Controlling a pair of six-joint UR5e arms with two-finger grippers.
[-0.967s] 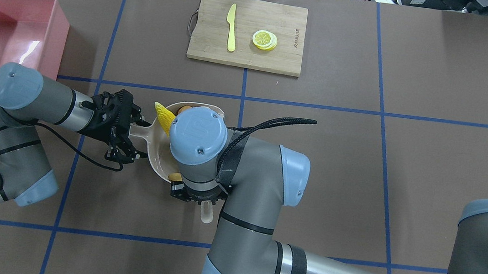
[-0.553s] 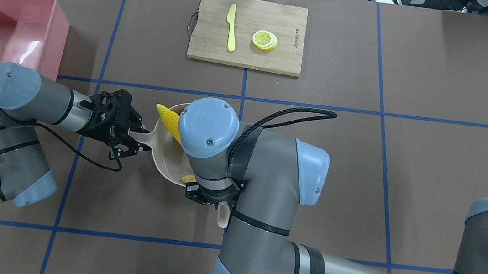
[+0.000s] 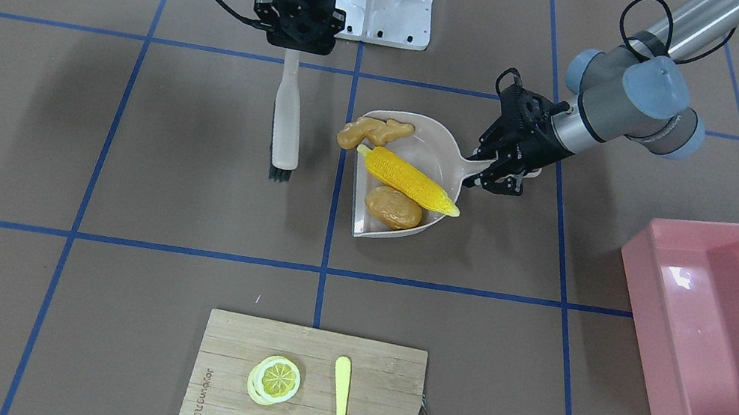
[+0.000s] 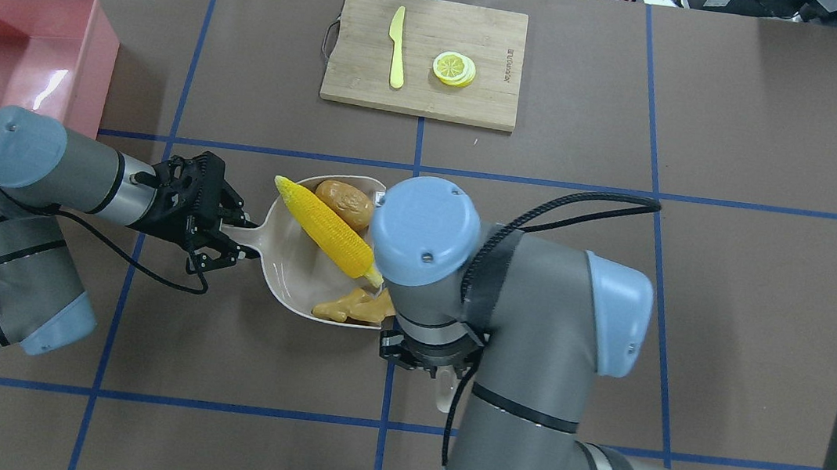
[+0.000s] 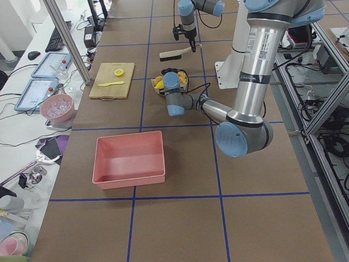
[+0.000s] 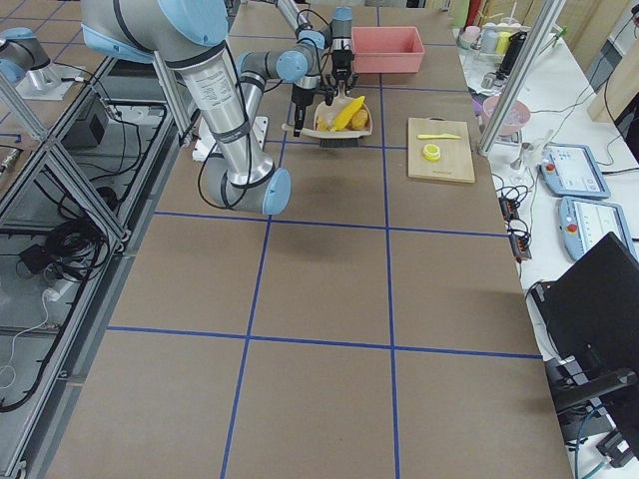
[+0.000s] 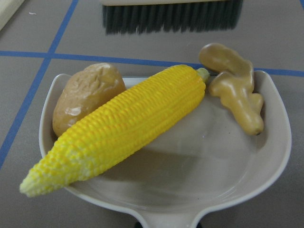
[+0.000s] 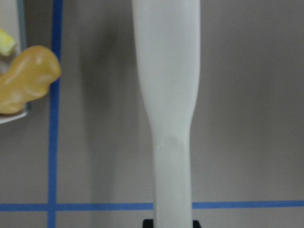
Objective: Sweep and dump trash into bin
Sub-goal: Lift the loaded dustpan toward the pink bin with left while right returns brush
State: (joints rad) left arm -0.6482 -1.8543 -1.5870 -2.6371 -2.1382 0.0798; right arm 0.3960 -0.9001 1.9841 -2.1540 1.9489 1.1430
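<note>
The beige dustpan lies flat on the table in the middle. In it are the yellow corn cob, the brown potato and the tan ginger root, which lies half over the open lip. My left gripper is shut on the dustpan handle. My right gripper is shut on a white brush, which is held to the right of the pan mouth with its bristles down. The empty pink bin stands at the far left.
A wooden cutting board with a yellow knife and a lemon slice lies at the far side of the table. Blue tape lines cross the brown table cover. My right arm's elbow hangs over the area right of the dustpan.
My right arm has moved right with the brush, off the dustpan, so the three foods in the pan now show. My left gripper and the pan have hardly moved.
</note>
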